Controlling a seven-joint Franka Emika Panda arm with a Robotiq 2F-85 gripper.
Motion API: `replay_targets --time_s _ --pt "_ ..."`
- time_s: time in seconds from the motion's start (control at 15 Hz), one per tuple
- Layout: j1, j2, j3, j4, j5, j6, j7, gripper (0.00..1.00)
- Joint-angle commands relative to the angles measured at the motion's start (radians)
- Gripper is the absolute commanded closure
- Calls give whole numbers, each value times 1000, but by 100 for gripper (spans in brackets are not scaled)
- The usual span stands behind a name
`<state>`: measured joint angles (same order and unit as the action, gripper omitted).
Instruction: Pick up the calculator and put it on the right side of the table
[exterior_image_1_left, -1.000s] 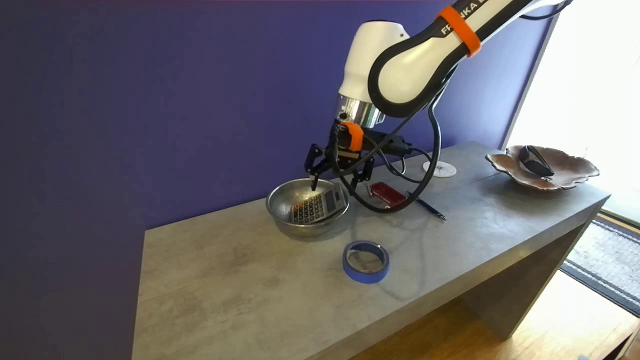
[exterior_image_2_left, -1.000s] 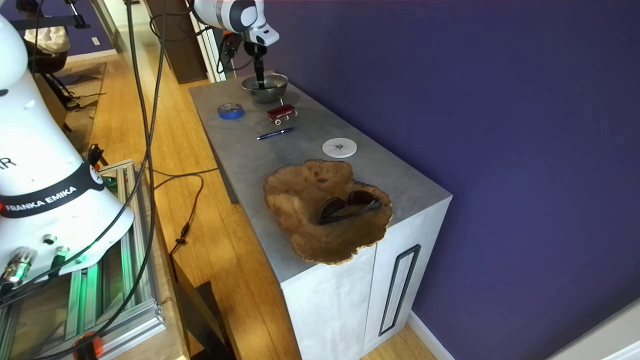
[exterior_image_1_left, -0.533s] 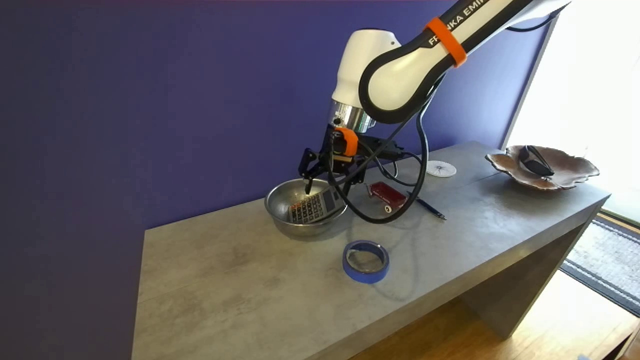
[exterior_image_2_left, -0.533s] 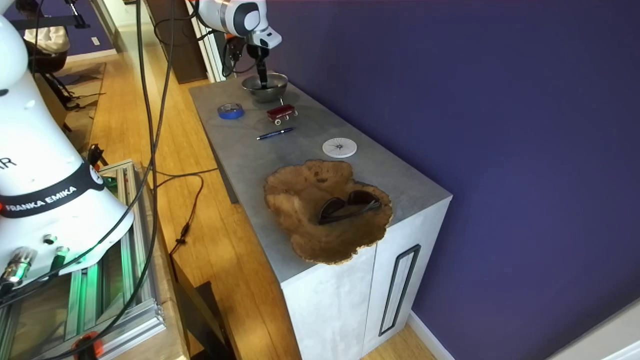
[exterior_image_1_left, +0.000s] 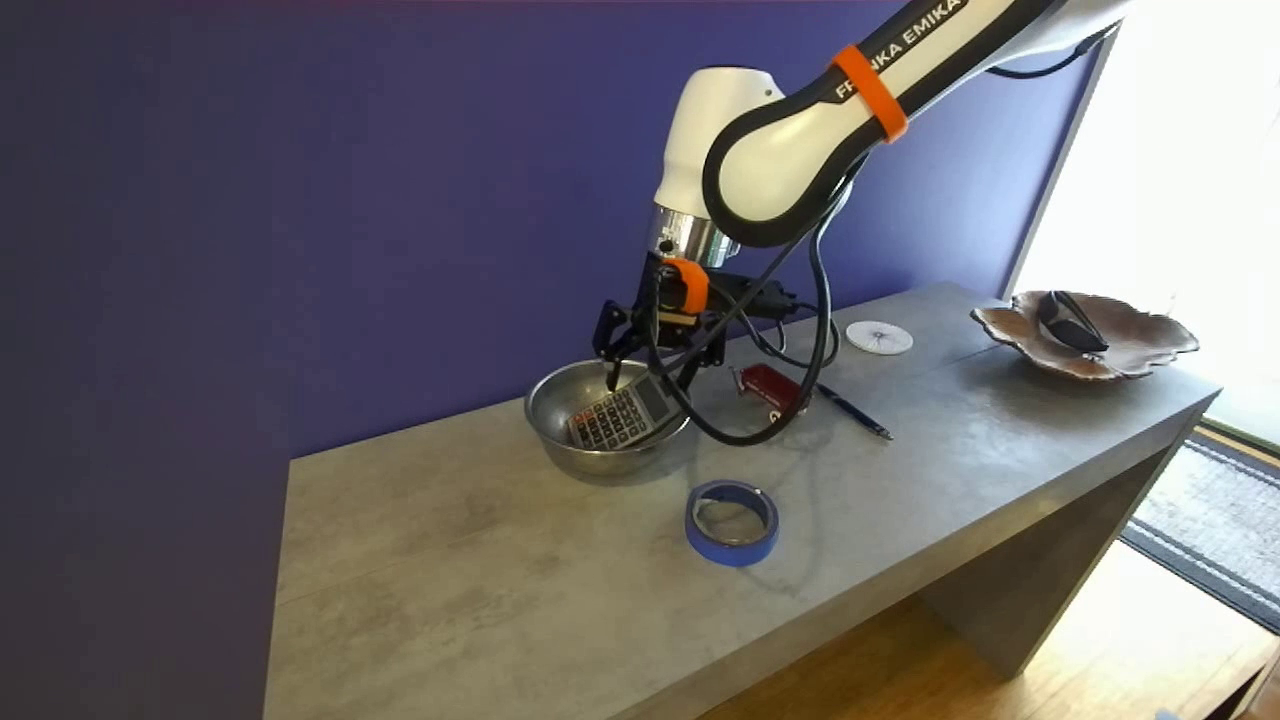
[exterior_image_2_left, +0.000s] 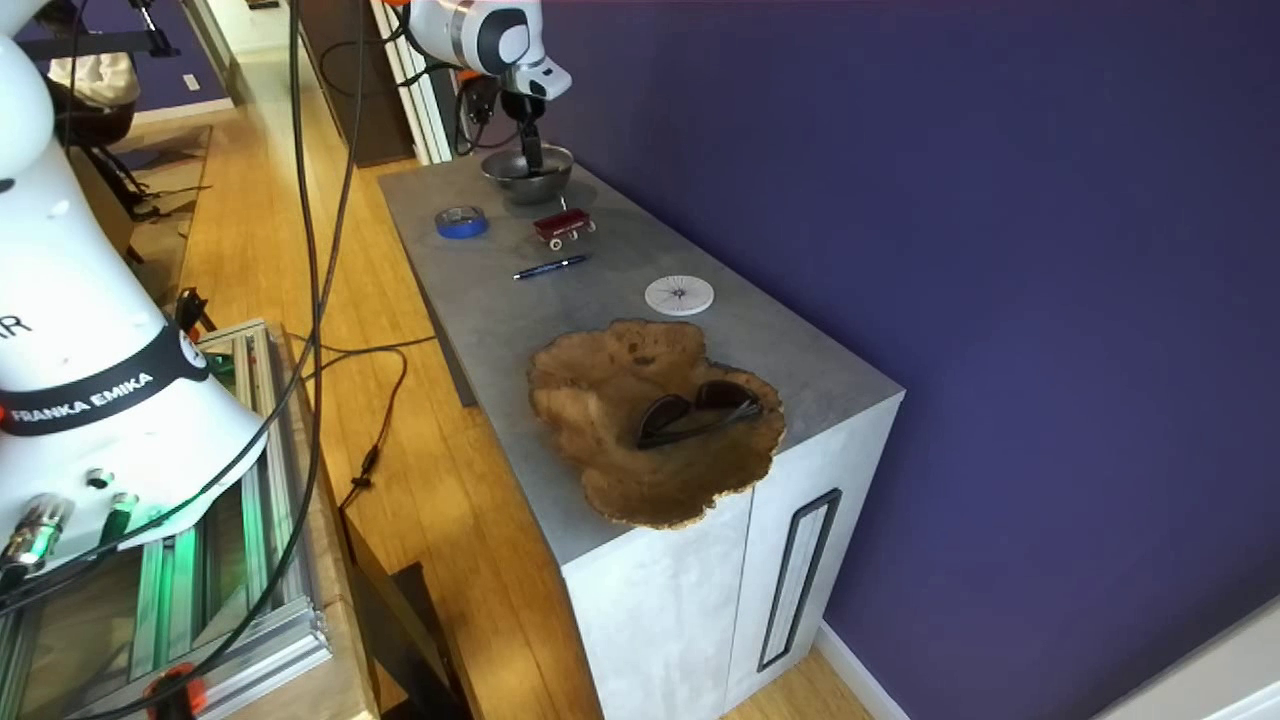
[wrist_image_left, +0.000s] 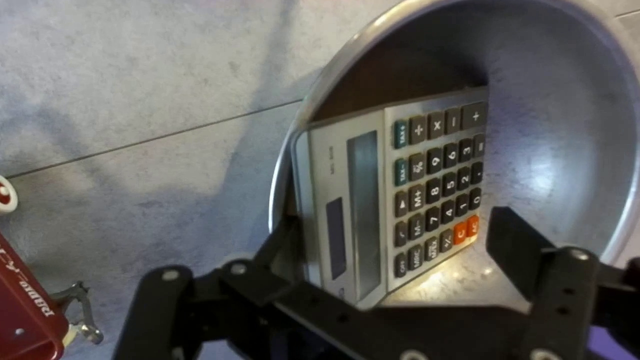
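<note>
The grey calculator (wrist_image_left: 435, 185) leans inside the metal bowl (wrist_image_left: 565, 75), its keypad end low in the bowl and its display end up near the rim. My gripper (wrist_image_left: 400, 245) stands open over it in the wrist view. One finger is beside the display end, close to the rim; whether it touches the calculator cannot be told. The opposite fingertip (wrist_image_left: 515, 250) hangs inside the bowl, apart from the keypad end. In both exterior views the gripper (exterior_image_1_left: 650, 377) reaches down into the bowl (exterior_image_1_left: 560, 440), which sits on the grey table (exterior_image_1_left: 450, 560) near the wall.
A blue tape roll (exterior_image_1_left: 732, 525) lies in front of the bowl. Close beside the bowl stands a small red wagon (exterior_image_1_left: 772, 388), then a pen (exterior_image_1_left: 855, 412) and a white disc (exterior_image_1_left: 879, 338). A brown dish (exterior_image_2_left: 600, 420) with sunglasses (exterior_image_2_left: 700, 412) occupies the table's far end.
My gripper has come down and moved left in the exterior view, with its fingers now lower in the bowl. The bowl and calculator have shifted slightly the same way.
</note>
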<state>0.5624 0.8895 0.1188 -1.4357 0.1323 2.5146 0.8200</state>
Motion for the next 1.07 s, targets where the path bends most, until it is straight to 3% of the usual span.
replay_targets --time_s 0.0,0.47,0.93,1.0 --pt "-23 68 21 83 10 -39 -31 34" --pt "-70 109 81 140 43 -48 -141 81" --pt "-181 23 207 62 145 -34 -274 100" --pt "-206 8 225 36 163 -19 -288 96"
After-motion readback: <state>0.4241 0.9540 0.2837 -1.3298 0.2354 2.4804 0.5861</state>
